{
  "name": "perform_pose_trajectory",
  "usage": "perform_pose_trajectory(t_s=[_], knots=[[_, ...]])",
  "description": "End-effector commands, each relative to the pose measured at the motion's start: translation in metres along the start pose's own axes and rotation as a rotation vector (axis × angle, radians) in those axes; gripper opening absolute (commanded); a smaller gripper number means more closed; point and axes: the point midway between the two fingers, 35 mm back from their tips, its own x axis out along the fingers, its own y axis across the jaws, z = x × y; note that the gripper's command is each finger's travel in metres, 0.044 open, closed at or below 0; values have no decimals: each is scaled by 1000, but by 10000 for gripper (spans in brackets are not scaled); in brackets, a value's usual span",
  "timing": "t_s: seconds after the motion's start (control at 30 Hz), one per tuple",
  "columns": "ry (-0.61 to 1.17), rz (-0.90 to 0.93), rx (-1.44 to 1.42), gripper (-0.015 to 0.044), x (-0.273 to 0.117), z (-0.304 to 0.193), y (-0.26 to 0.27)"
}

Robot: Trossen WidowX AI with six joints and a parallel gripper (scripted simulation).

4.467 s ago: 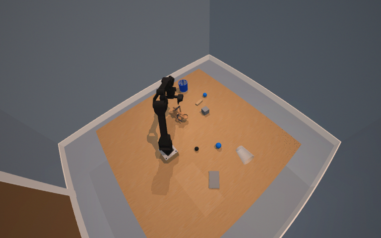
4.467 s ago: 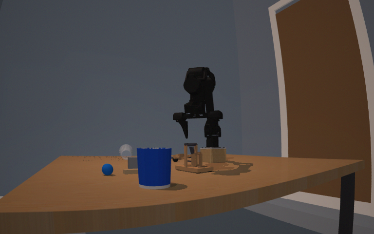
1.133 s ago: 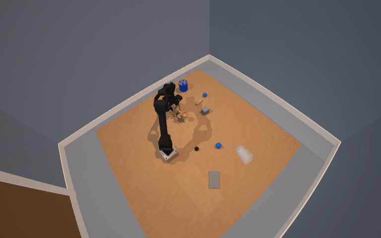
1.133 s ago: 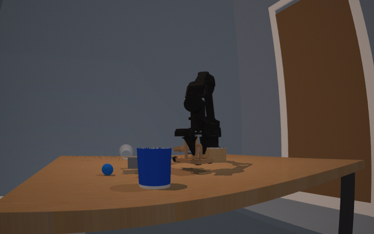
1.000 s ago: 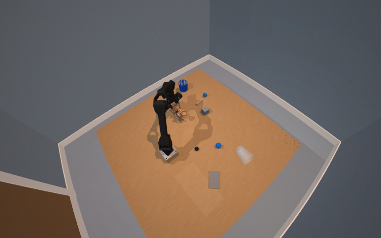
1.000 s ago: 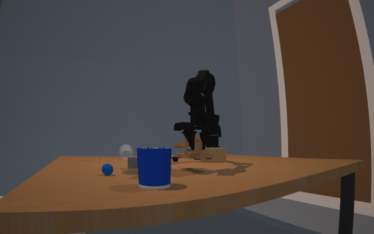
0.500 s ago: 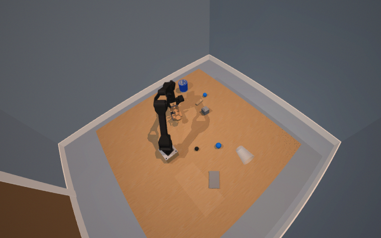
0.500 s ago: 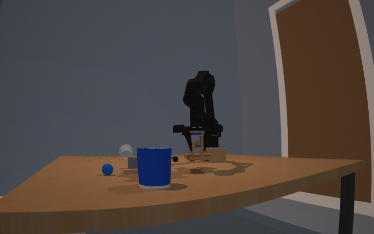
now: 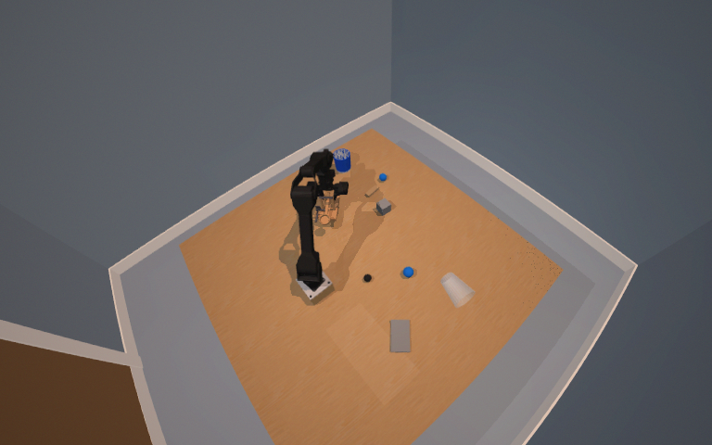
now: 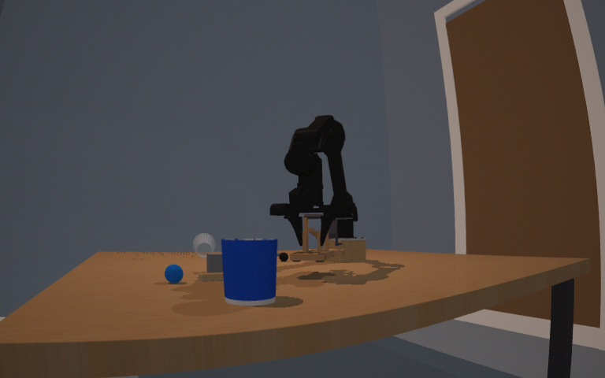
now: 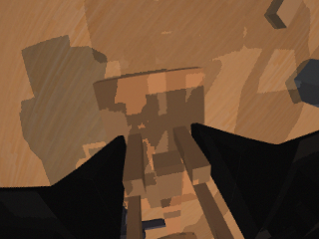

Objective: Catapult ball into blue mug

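My gripper (image 10: 310,244) (image 11: 159,135) is shut on the upright frame of the wooden catapult (image 10: 307,257) (image 11: 135,161). The catapult hangs a little above the table, roughly level, with its shadow below it. Its round cup (image 9: 324,220) points toward the arm's base, and no ball shows in it. The blue mug (image 9: 342,161) (image 10: 249,272) stands upright near the table's edge, beyond the catapult. One blue ball (image 9: 382,177) (image 10: 173,273) lies to the right of the mug in the top view. Another blue ball (image 9: 408,272) lies to the right of the arm's base.
A grey block (image 9: 384,207) (image 10: 214,262) and a small wooden bar (image 9: 372,191) lie right of the catapult in the top view. A black ball (image 9: 367,278) (image 10: 283,257), a white cup (image 9: 457,290) on its side and a flat grey plate (image 9: 400,336) are farther off.
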Motion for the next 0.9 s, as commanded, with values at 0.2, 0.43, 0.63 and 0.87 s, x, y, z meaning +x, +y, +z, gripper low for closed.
perform_pose_trajectory(t_s=[0.2,0.43,0.63,0.87], knots=[[-8,-3,23,0,3,3,-3],[-8,-4,23,0,15,4,-4],[-8,-4,23,0,25,4,-4],[-8,-4,23,0,36,4,-5]])
